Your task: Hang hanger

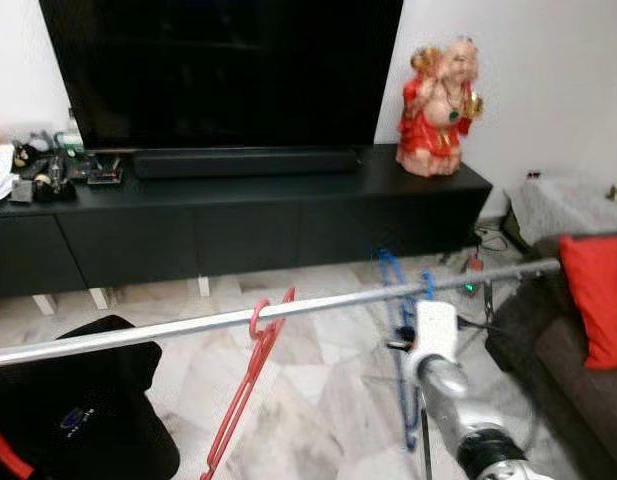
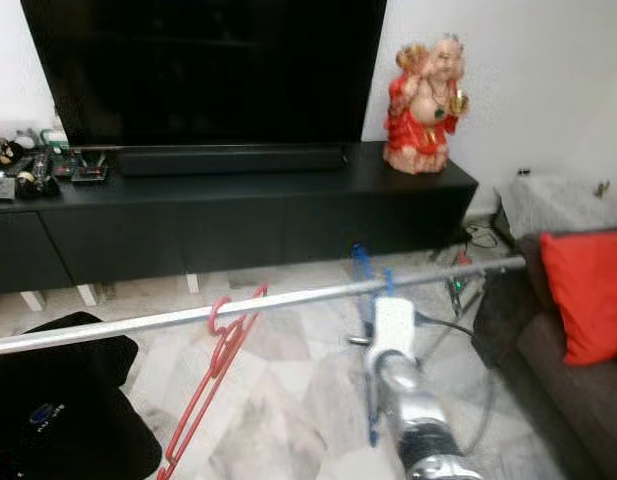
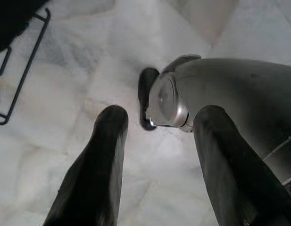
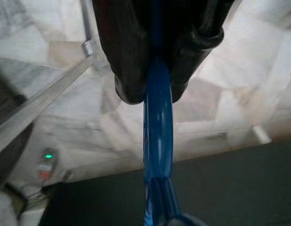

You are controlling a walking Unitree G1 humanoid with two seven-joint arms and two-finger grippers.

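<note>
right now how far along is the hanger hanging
Done: a red hanger already hangs on the silver rail. In hand: the right gripper is shut on the blue hanger, up at the rail. Left: whether its hook is seated is unclear; release remains.

Glossy blue plastic hanger [image 4: 158, 155], metal rail [image 1: 318, 308]

A rail [image 1: 318, 305] runs across the foreground from low on the left to higher on the right. One hanger [image 1: 246, 385] hooks over it left of centre; a second hanger [image 1: 403, 340] hangs just right of centre, pinched in the right gripper [image 4: 152, 77] reaching up from below. Behind the rail stands a long cabinet [image 1: 238, 225] against the wall, with a television [image 1: 223, 70] on it, a figurine [image 1: 438, 108] at its right end and clutter [image 1: 43, 170] at its left. A sofa with a cushion [image 1: 598, 295] sits at the far right.
</note>
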